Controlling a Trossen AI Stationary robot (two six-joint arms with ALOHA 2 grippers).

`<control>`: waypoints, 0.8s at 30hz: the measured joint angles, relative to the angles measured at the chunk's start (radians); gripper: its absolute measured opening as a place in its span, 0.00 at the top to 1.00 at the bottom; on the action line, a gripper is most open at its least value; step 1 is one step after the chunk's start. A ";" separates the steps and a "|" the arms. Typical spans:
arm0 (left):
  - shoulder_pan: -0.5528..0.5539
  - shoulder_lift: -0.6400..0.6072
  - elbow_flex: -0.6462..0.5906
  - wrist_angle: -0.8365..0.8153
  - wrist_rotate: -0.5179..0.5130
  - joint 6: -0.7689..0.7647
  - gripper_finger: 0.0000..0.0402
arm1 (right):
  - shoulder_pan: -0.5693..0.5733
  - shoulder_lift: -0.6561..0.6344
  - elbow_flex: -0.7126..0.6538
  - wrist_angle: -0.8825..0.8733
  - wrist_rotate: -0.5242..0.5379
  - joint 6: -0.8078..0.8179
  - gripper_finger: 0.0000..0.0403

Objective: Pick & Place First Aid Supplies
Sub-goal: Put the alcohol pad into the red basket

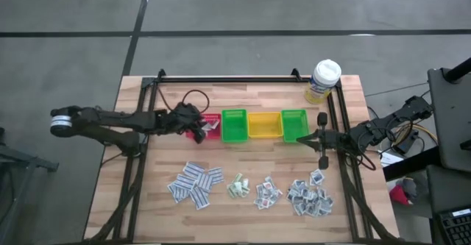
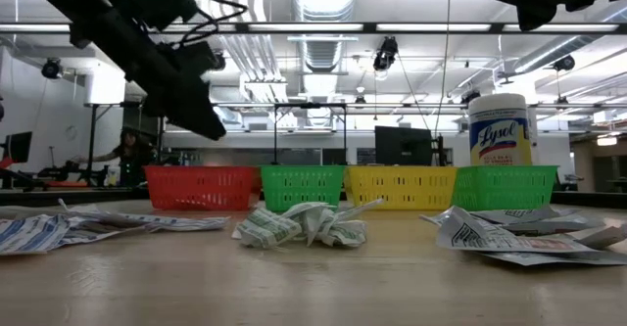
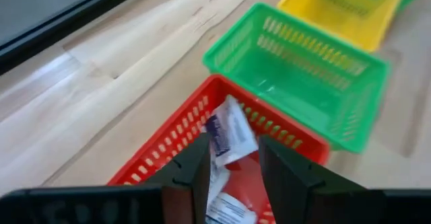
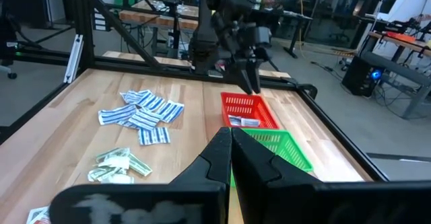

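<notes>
- Table (image 1: 243, 201) of pale wood planks carries everything, with a black frame rail running along its far edge and down both sides.
- My left arm reaches in from the left side, and my left gripper (image 1: 197, 129) hangs over the red bin (image 1: 211, 126), above it rather than inside, as the low view shows.
- My right arm waits at the right edge of the table; my right gripper (image 1: 322, 139) sits just beside the rightmost green bin (image 1: 294, 124) with its fingers pressed together and nothing between them.
- Bins stand in one row: red, then a green bin (image 1: 234, 125), a yellow bin (image 1: 264, 124) and the second green one, each just beside the next.
- A white-capped bottle (image 1: 324, 80) with a yellow label stands upright behind the row, near the far right corner.
- First aid supplies (image 1: 196, 183) lie in four loose heaps along the near part of the table: blue-printed strips on the left, a small green-printed pile (image 1: 238, 187), then a squarish pile (image 1: 267, 193) and a bigger squarish pile (image 1: 310, 196) on the right.
- Through my left wrist view, my fingers (image 3: 195, 177) stand parted, with a white packet (image 3: 230, 131) with blue print showing in the gap; I cannot tell whether they touch it. More packets (image 3: 225, 207) lie on the red bin's floor.
</notes>
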 joint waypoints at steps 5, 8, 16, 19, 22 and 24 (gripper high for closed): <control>-0.001 -0.065 0.000 -0.035 0.084 -0.017 0.70 | 0.000 0.000 -0.002 -0.002 0.000 0.005 0.98; -0.005 -0.092 -0.005 -0.040 0.129 -0.018 0.70 | 0.000 0.000 -0.002 -0.003 0.000 0.006 0.98; -0.061 -0.170 -0.049 -0.005 0.149 -0.013 0.70 | 0.000 0.000 -0.002 -0.083 0.000 0.032 0.98; -0.092 -0.200 -0.062 0.021 0.150 0.015 0.70 | 0.000 0.000 -0.003 -0.125 0.000 0.084 0.98; -0.127 -0.225 -0.083 0.069 0.149 0.062 0.70 | 0.000 0.000 -0.003 -0.140 0.000 0.131 0.98; -0.148 -0.241 -0.103 0.122 0.149 0.090 0.70 | 0.000 0.000 -0.003 -0.139 -0.003 0.136 0.98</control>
